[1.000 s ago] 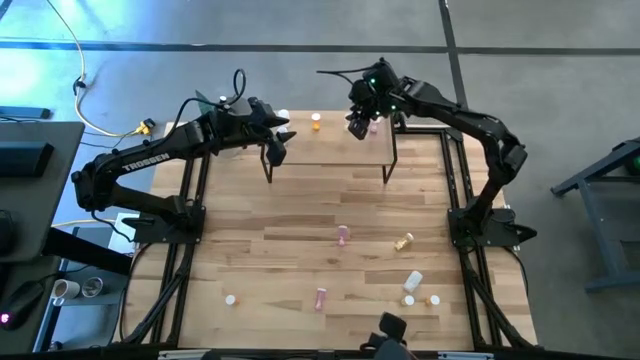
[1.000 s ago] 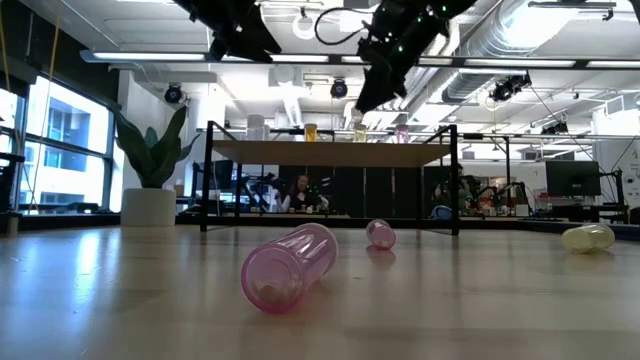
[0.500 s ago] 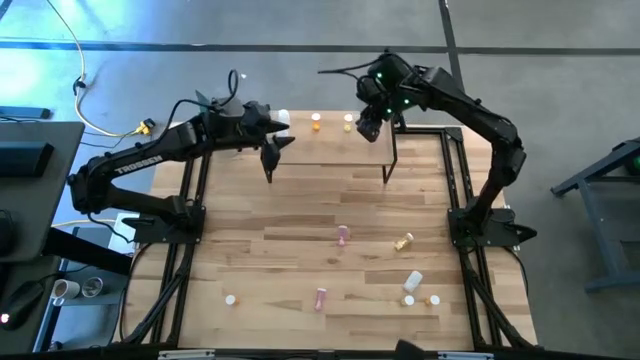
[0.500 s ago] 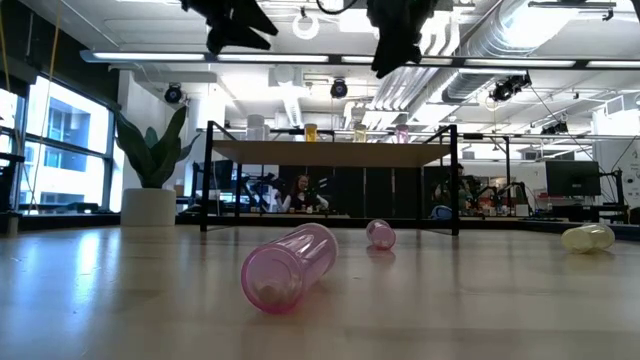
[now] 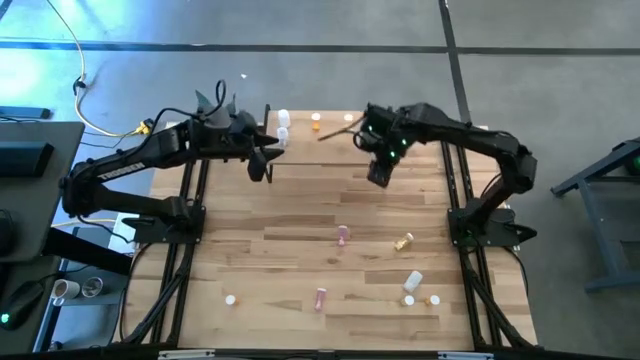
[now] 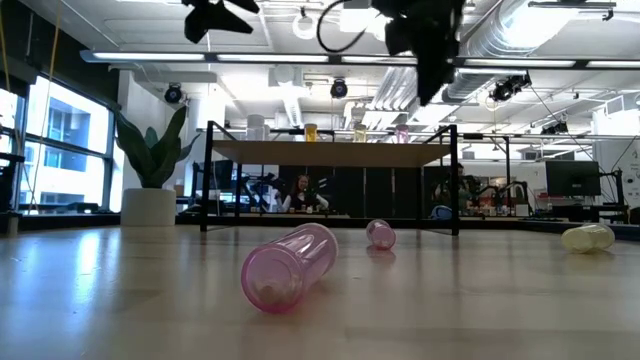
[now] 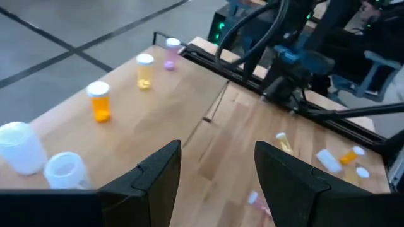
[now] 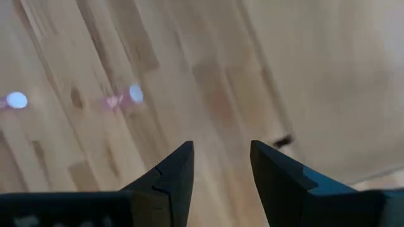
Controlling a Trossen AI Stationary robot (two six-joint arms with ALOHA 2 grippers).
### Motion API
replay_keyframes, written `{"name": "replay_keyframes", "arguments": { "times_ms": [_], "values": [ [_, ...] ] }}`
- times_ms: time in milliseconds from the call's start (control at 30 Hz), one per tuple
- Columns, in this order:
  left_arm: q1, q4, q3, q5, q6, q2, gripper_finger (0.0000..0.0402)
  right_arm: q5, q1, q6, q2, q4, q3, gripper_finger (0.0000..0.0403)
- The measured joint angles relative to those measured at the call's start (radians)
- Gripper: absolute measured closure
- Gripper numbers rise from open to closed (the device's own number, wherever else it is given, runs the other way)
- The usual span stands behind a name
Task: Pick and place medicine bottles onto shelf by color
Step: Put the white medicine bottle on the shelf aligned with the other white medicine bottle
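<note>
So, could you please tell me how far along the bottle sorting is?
Done: five bottles stand on the shelf: two white, two orange-yellow, one pink. In hand: nothing; the left gripper and right gripper are both open and empty. Left: about seven bottles on the table, including pink ones.

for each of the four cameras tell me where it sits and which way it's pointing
High view: above the table, facing straight down; shows both arms, the shelf and scattered bottles.
Low view: at tabletop height, facing level across to the shelf; the arms hang in from above.
Left wrist view: on the left arm, facing over the shelf; its open left gripper shows.
Right wrist view: on the right arm, facing down at the tabletop; its open right gripper shows.
Shared: high and low views both show the lying pink bottle.
</note>
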Motion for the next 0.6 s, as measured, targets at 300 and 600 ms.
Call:
{"name": "replay_keyframes", "arguments": {
  "times_ms": [300,600],
  "values": [
    [-0.031,-0.001,0.000,-0.047,0.000,0.000,0.0209,-0.002,0.153,0.435,-0.160,0.033,-0.226,0.0256],
    [-0.032,-0.002,0.000,-0.047,0.007,0.000,0.0209,0.022,0.371,0.924,-0.252,0.049,-0.366,0.0256]
  ]
}}
